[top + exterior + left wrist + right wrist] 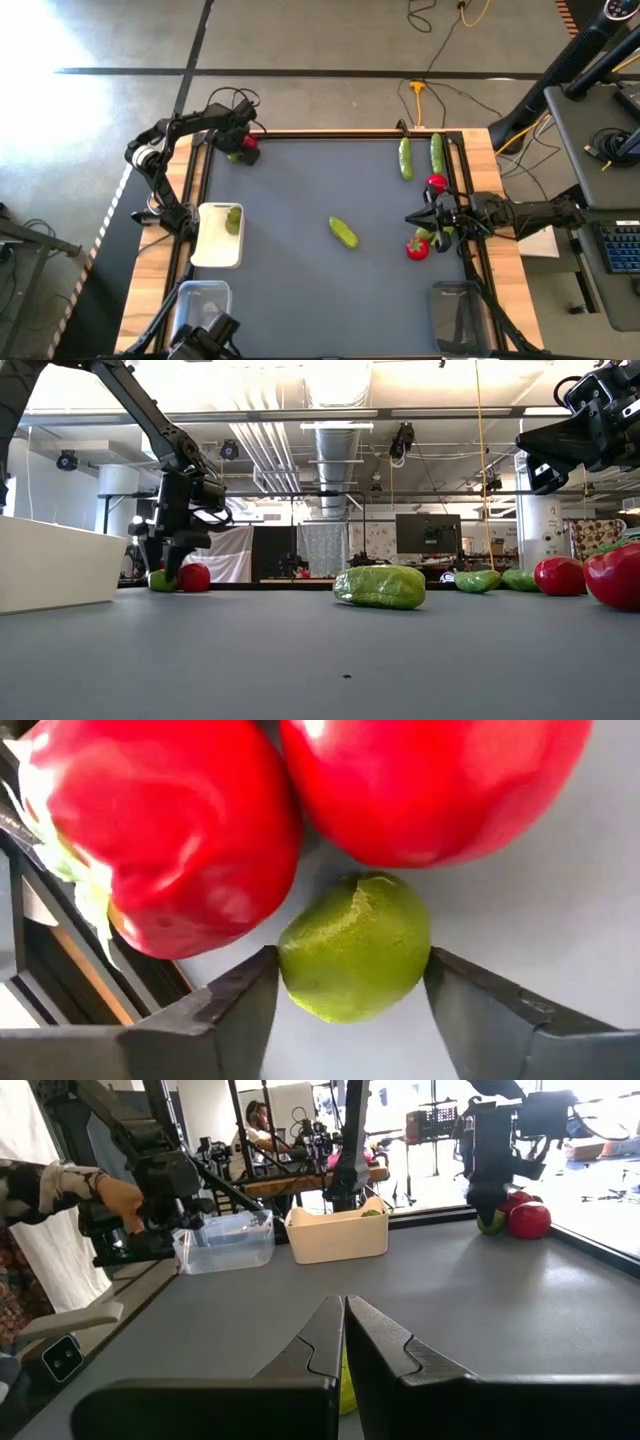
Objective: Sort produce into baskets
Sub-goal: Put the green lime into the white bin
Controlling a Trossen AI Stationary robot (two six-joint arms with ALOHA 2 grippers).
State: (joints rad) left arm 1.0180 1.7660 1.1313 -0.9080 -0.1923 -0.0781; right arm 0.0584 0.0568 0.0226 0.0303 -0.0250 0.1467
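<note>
I see a lime lying on the grey mat at the far left corner of the table, with the left gripper down around it: 1 finger touches its side, the other finger stands just beside it, so the jaws bracket it and I can't tell that they have clamped. 2 glossy red pieces sit touching or almost touching the lime on its far side. From above, I read the left gripper over a red and green cluster at the mat's far edge. The white tray sits at the left edge with 2 green pieces in it; a clear tub stands nearer the camera end on the left, a second clear tub on the right. A cucumber lies alone mid-mat. At the far right, 2 more cucumbers lie side by side, with a red piece near them and another red piece closer in. The right gripper hangs above the right side of the mat between those 2 red pieces, fingers pressed together with nothing between them. In the right wrist view a person's hand and patterned sleeve show beyond the table. I can read no labels or writing anywhere.
</note>
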